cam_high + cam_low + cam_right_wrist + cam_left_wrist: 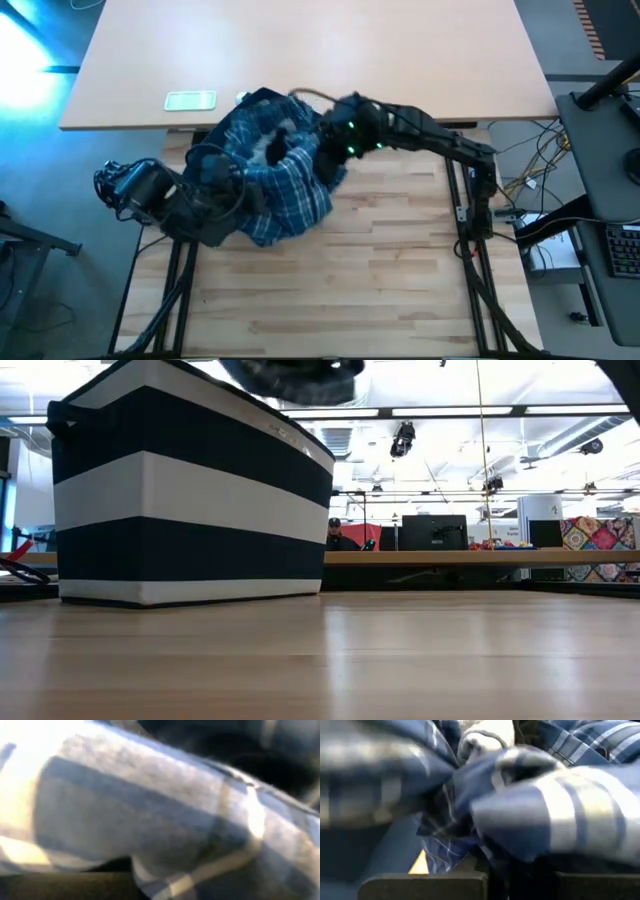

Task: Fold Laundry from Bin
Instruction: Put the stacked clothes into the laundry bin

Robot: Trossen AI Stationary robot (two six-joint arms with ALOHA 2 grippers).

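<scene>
Fingers of the left gripper [232, 178] are pressed together, buried in the blue-and-white plaid cloth [275, 190]; its wrist view shows bunched plaid right against them, though whether a fold is actually caught between them cannot be told. The right gripper [325, 150] reaches into the same bundle from the other side, its fingers nearly together with plaid fabric [150, 815] filling its wrist view, so it looks to be pinching cloth.

Both work over the bin [190, 500], which stands at the far edge of the wooden table [330, 290], left of centre, where it meets the pale desk [330, 50] beyond. The laundry is held up above the bin, with a pale grey piece [268, 148] showing in the middle of the plaid.

The step in hand appears to be drawing one garment out. It would go best if each gripper held a single layer near an edge or waistband and lifted slowly upward, letting the rest slide off rather than dragging the whole bundle or tipping the bin.

The plaid is thin, limp woven cotton, creased into soft ridges. The bin is soft-sided, boxy, with broad navy and white bands.
</scene>
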